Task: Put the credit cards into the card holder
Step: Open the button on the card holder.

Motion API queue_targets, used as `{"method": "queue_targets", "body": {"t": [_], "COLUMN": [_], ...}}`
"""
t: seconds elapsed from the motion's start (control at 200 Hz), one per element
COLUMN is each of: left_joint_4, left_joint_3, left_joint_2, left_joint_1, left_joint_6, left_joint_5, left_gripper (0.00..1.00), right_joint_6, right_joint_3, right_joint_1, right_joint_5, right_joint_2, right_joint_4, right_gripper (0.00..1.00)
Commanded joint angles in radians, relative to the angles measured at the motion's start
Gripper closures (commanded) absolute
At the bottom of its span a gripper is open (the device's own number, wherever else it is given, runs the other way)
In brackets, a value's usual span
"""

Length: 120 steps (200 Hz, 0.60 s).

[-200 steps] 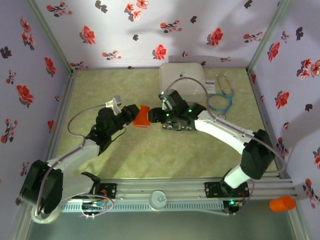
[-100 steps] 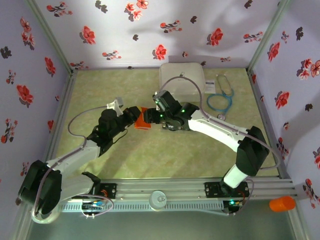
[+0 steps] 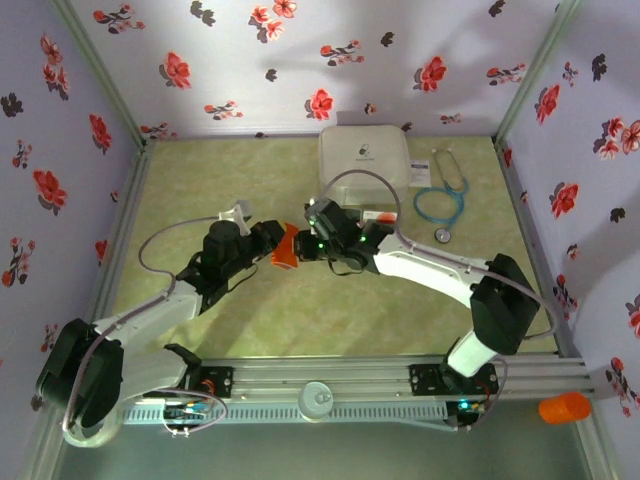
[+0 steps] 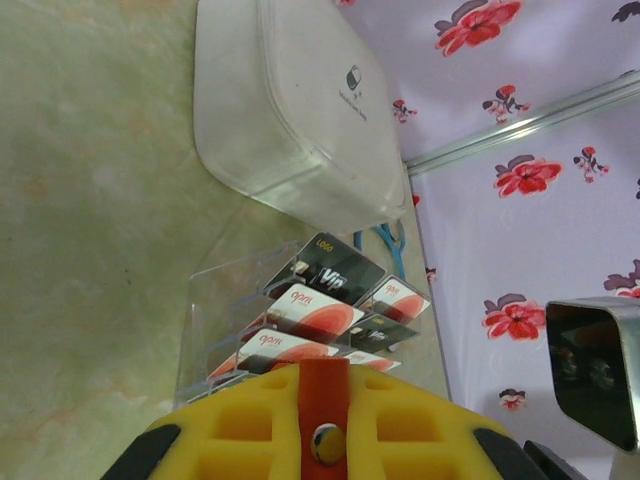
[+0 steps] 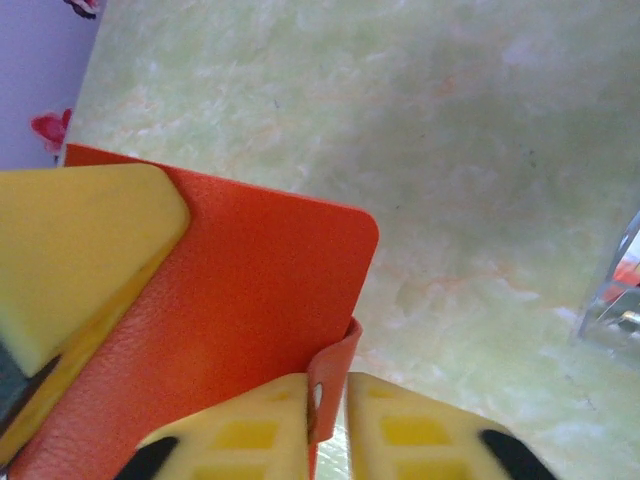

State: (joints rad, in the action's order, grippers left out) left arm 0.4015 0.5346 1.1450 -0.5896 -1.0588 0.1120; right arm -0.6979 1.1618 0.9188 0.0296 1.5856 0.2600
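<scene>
The orange card holder [image 3: 285, 248] hangs above the middle of the table, with my left gripper [image 3: 275, 243] shut on it from the left. In the left wrist view its orange edge with a metal snap [image 4: 323, 400] sits between the yellow fingers of the left gripper [image 4: 322, 375]. My right gripper [image 3: 304, 243] meets it from the right, its jaws closed on the holder's small strap tab [image 5: 335, 385]; the holder's flat face [image 5: 240, 300] spreads to the left of the right gripper [image 5: 328, 390]. The credit cards [image 4: 315, 310] stand in a clear tiered rack [image 3: 378, 217] behind the right arm.
A big white rounded case [image 3: 363, 157] lies at the back, a blue stethoscope [image 3: 442, 200] to its right. An orange cylinder [image 3: 564, 407] sits outside the frame at the near right. Flowered walls close in three sides.
My right gripper has closed on the card holder's tab. The left gripper kept its hold and lowered the holder slightly.
</scene>
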Motion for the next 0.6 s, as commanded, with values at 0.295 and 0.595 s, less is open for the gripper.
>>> {"method": "queue_targets", "body": {"t": [0.295,0.595], "left_joint_4": [0.073,0.274], "left_joint_3": [0.050,0.023], "left_joint_2": [-0.035,0.010], "left_joint_1": [-0.001,0.000], "left_joint_6": [0.016,-0.110], "left_joint_5": [-0.044,-0.048], "left_gripper": [1.00,1.00], "right_joint_6": [-0.001,-0.028], "right_joint_3": [-0.203,-0.205], "right_joint_1": [-0.123,-0.146], "right_joint_5": [-0.092,0.025], "right_joint_2": [-0.118,-0.315], "right_joint_4": [0.123,0.080], "right_gripper": [0.89,0.48]}}
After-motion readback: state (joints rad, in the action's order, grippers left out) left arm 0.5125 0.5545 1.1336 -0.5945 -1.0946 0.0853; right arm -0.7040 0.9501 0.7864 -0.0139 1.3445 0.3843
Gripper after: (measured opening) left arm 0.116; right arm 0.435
